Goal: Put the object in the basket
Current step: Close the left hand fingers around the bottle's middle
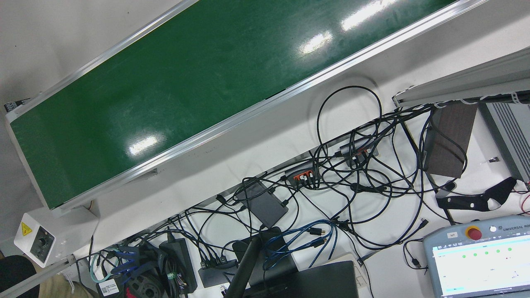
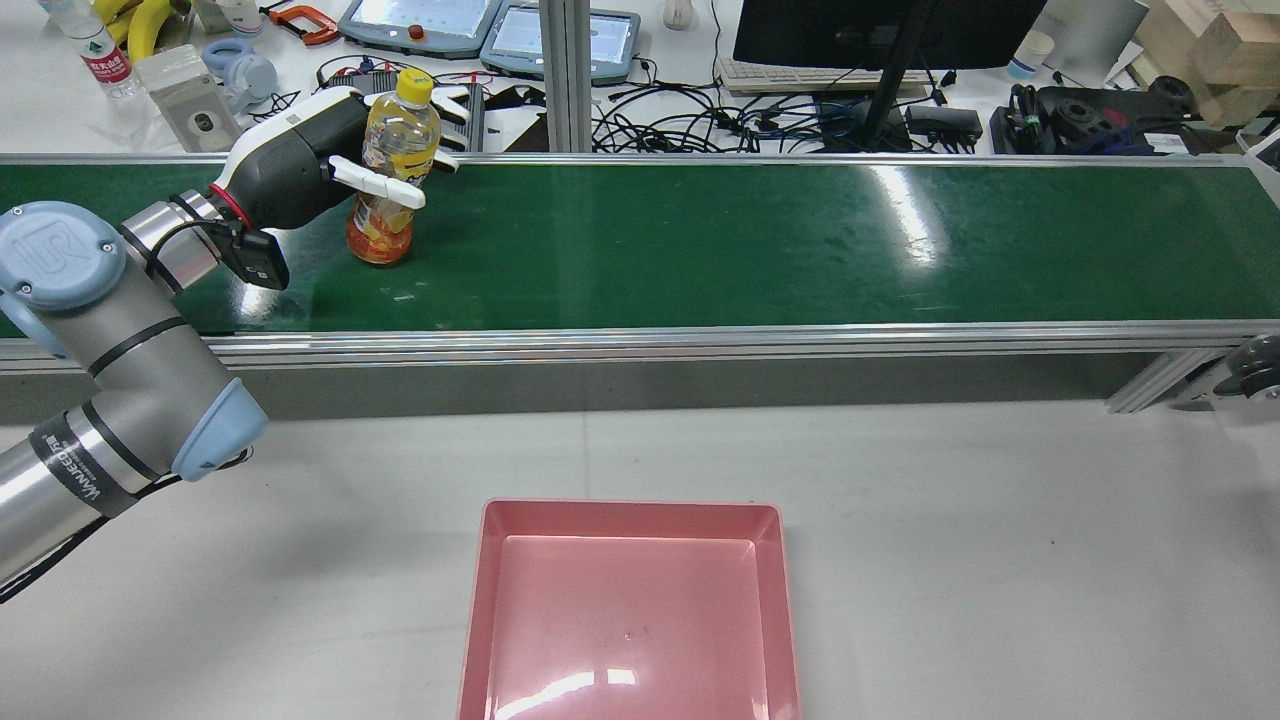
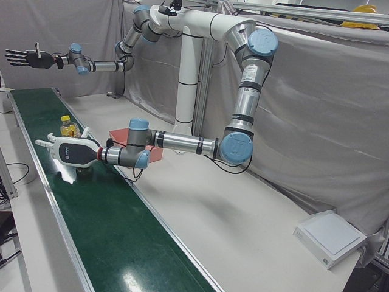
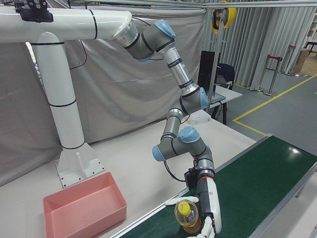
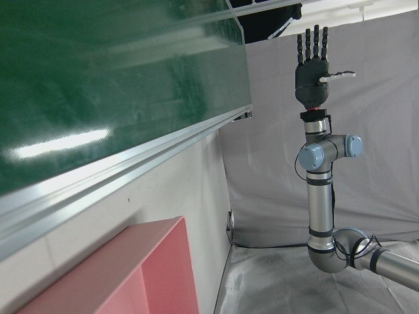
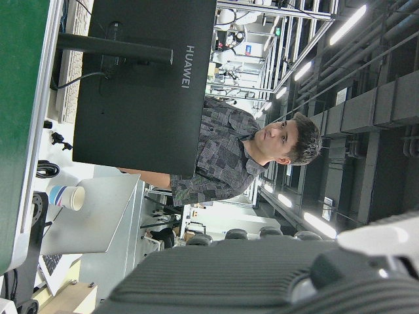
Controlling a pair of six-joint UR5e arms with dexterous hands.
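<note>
Rear view high over the pink basket (image 2: 630, 520) and green belt (image 2: 700, 240), corner views sharing both.

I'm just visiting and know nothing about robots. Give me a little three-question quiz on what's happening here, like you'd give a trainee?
1. True or false: the bottle already lies in the pink basket.
2. Where is the left hand?
A. At the bottle on the green belt, with fingers on either side of it
B. Hovering over the basket
C. Raised high in the air
3. Fill in the blank: the right hand, held up away from the belt, holds nothing and has its fingers ____ (spread or closed).

Key: 1 false; 2 A; 3 spread.
</note>
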